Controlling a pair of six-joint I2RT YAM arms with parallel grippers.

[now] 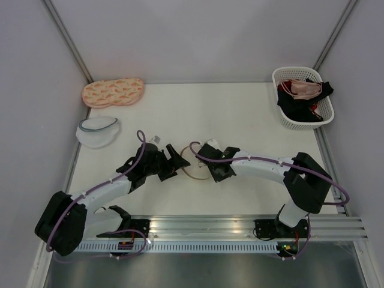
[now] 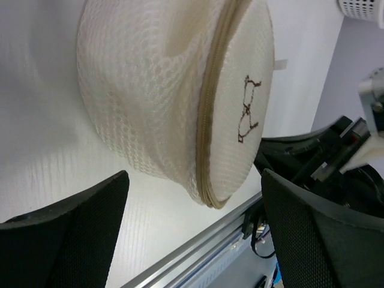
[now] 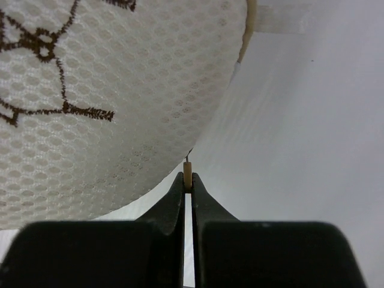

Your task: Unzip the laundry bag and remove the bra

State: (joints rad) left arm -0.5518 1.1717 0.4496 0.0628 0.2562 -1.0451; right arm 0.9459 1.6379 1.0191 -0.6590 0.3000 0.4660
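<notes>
White table (image 1: 240, 114) carries the laundry bag (image 2: 156, 96) centrally, peach pouch (image 1: 113, 92) and white mesh pouch (image 1: 98, 132) far-left, basket (image 1: 303, 124) far-right

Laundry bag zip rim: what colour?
The zip rim is tan-beige, darker than the cream mesh of the laundry bag. It shows best in the left wrist view.

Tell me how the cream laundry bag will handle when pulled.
Probably light: the laundry bag is open mesh. Likely soft, yet its dome holds shape. It could slide on the smooth table when the right hand tugs its zip pull.
</notes>
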